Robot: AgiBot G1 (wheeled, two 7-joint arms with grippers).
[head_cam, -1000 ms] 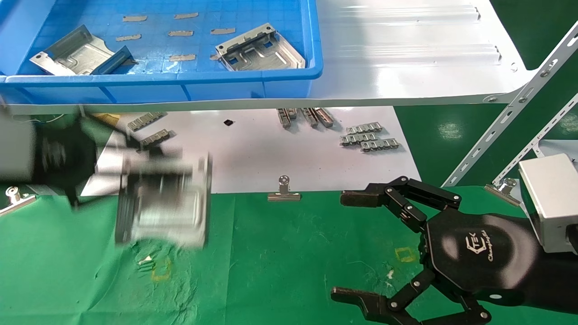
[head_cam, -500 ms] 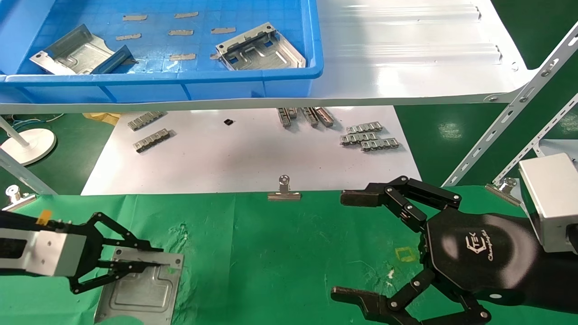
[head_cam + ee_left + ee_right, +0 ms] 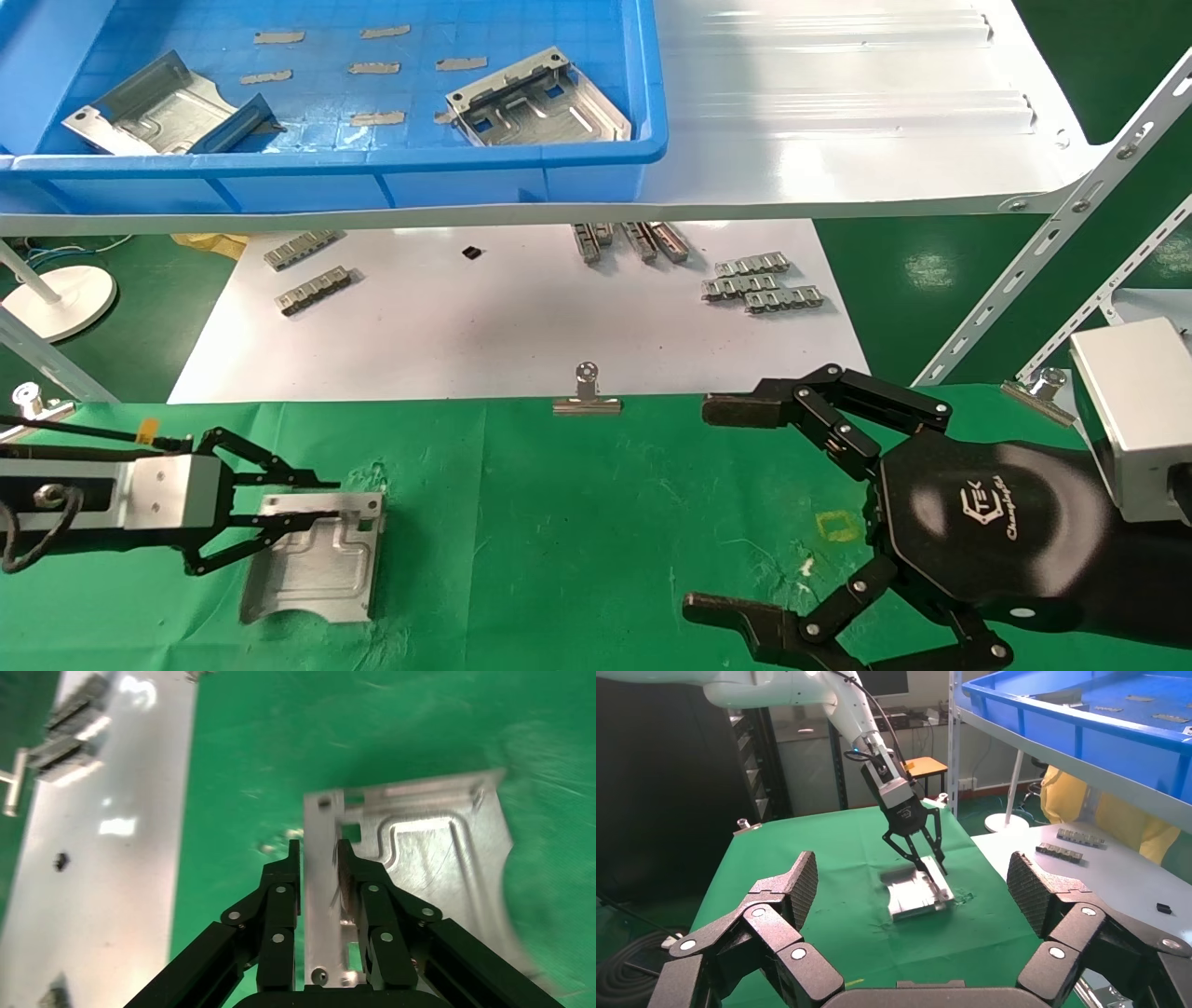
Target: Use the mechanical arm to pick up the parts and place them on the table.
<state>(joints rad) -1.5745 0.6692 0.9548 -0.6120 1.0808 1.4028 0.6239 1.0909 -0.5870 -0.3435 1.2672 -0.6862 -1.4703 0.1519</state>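
My left gripper (image 3: 326, 501), a slim black linkage on a silver wrist, is low over the green cloth table (image 3: 577, 522) at the near left. It is just letting go of the bent-up edge of a silvery stamped part (image 3: 312, 564), which lies flat on the cloth. In the left wrist view the fingers (image 3: 281, 881) stand on either side of that edge of the part (image 3: 436, 853). The right wrist view shows the same part (image 3: 916, 896) under the left gripper (image 3: 930, 864). Two more parts (image 3: 154, 107) (image 3: 535, 98) lie in the blue bin (image 3: 335, 163). My right gripper (image 3: 698, 508), with a black hexagonal palm, hovers open and empty at the near right.
The blue bin stands on a glossy white shelf (image 3: 838, 102) overhanging the back. Below it a white board (image 3: 521, 317) carries small grey segmented strips (image 3: 759, 284). A binder clip (image 3: 585, 396) holds the cloth's far edge. Slanted metal shelf struts (image 3: 1024, 270) stand at the right.
My left gripper swung down from the shelf with the part to the cloth, then shifted slightly farther and right; the part now lies flat. The right arm has not moved.
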